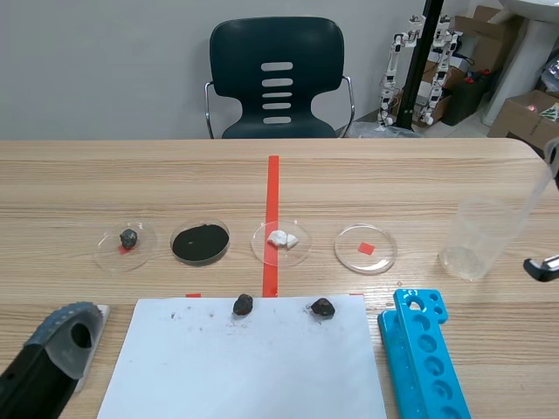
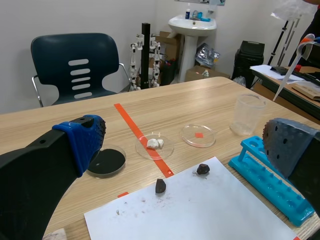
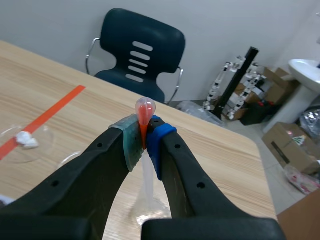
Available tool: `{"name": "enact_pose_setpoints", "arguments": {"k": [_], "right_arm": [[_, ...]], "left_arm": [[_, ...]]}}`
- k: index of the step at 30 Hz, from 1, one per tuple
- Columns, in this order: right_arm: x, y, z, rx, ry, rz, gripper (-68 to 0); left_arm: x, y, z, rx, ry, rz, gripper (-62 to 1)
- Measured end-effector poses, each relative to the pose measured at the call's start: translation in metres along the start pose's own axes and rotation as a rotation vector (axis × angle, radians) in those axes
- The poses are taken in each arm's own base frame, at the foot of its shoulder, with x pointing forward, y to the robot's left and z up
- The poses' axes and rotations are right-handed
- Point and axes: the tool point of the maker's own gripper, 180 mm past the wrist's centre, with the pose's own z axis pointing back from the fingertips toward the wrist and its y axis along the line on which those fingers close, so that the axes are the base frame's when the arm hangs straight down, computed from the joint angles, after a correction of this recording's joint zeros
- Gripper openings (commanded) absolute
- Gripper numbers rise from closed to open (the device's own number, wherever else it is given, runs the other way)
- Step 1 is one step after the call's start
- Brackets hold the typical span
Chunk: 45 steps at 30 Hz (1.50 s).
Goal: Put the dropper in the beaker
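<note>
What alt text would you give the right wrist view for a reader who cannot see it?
The right gripper, two thick black fingers, is shut on a clear plastic dropper with an orange-red bulb, its stem pointing down at a clear beaker on the wooden table. A dark blue chair stands beyond.

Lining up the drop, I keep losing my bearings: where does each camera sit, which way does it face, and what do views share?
Scene view: between the arms, facing across the table toward the chair; shows the left end effector low at the left.
Left wrist view: behind that open end effector, facing the dishes and beaker; its two fingers show.
Right wrist view: facing across the table from behind the right end effector, shut on the dropper.
Shared: chair and beaker appear in all three.
</note>
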Motion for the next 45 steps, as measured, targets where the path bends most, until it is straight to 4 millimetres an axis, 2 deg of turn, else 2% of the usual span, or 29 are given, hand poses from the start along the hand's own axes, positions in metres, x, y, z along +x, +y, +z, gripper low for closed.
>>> {"name": "enact_pose_setpoints", "arguments": {"k": [5, 8, 14, 18, 24, 32, 37, 42, 45], "right_arm": [[-0.011, -0.030, -0.010, -0.081, 0.015, 0.014, -66.7], [-0.022, -0.040, -0.018, -0.105, 0.049, 0.009, -66.7], [-0.018, -0.058, -0.040, -0.122, 0.024, -0.011, -66.7], [-0.020, -0.055, -0.055, -0.069, 0.030, -0.035, -66.7], [-0.047, -0.045, -0.075, -0.038, 0.101, -0.091, -66.7], [-0.067, -0.025, -0.100, 0.020, 0.140, -0.147, -66.7], [-0.086, -0.016, -0.100, 0.034, 0.152, -0.182, -66.7], [-0.105, -0.016, -0.093, 0.019, 0.173, -0.211, -66.7], [-0.110, -0.016, -0.090, 0.017, 0.171, -0.222, -66.7]], "left_arm": [[0.000, 0.000, 0.000, 0.000, 0.000, 0.000, 1.4], [0.000, 0.000, 0.000, 0.000, 0.000, 0.000, 1.4], [0.000, 0.000, 0.000, 0.000, 0.000, 0.000, 1.4], [0.000, 0.000, 0.000, 0.000, 0.000, 0.000, 1.4], [0.000, 0.000, 0.000, 0.000, 0.000, 0.000, 1.4], [0.000, 0.000, 0.000, 0.000, 0.000, 0.000, 1.4], [0.000, 0.000, 0.000, 0.000, 0.000, 0.000, 1.4], [0.000, 0.000, 0.000, 0.000, 0.000, 0.000, 1.4], [0.000, 0.000, 0.000, 0.000, 0.000, 0.000, 1.4]]}}
